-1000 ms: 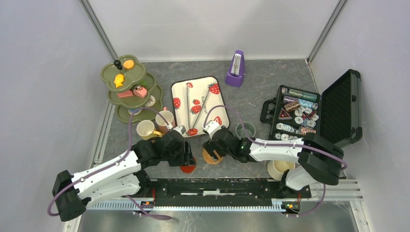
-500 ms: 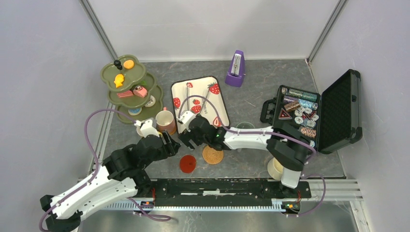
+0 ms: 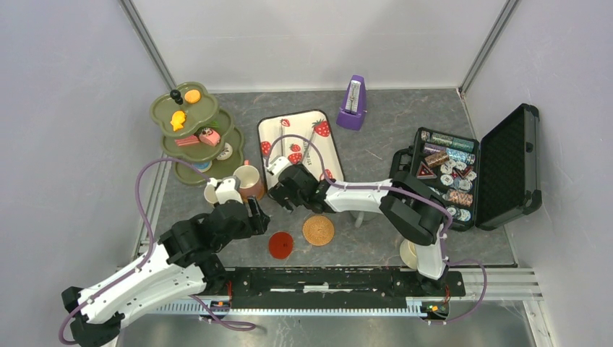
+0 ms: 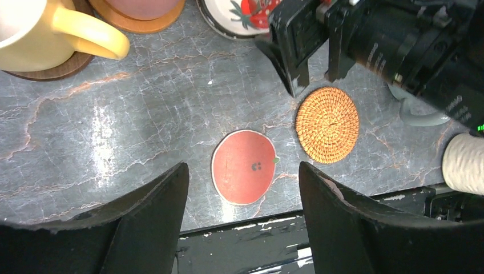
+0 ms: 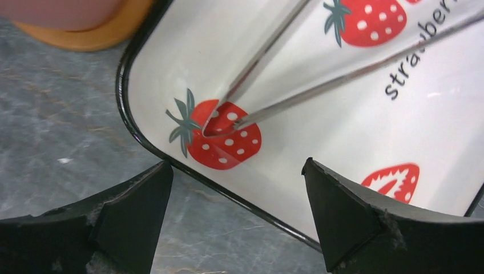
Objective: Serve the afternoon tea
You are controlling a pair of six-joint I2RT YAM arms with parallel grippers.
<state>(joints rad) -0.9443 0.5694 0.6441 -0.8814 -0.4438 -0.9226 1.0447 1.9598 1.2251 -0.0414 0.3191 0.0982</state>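
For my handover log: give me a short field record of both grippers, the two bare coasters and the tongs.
left gripper: open, empty, facing the red coaster
right gripper: open, empty, over the strawberry tray edge, near the tongs' joined end
tongs: metal, lying in the tray
woven coaster: bare, beside the red coaster, not touching
yellow mug: standing on a brown coaster

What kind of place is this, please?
Probably a robot test cell, not a tea room: bare walls and metal posts enclose the table, both arms are bolted to a rail, and the tiered stand holds toy pastries.
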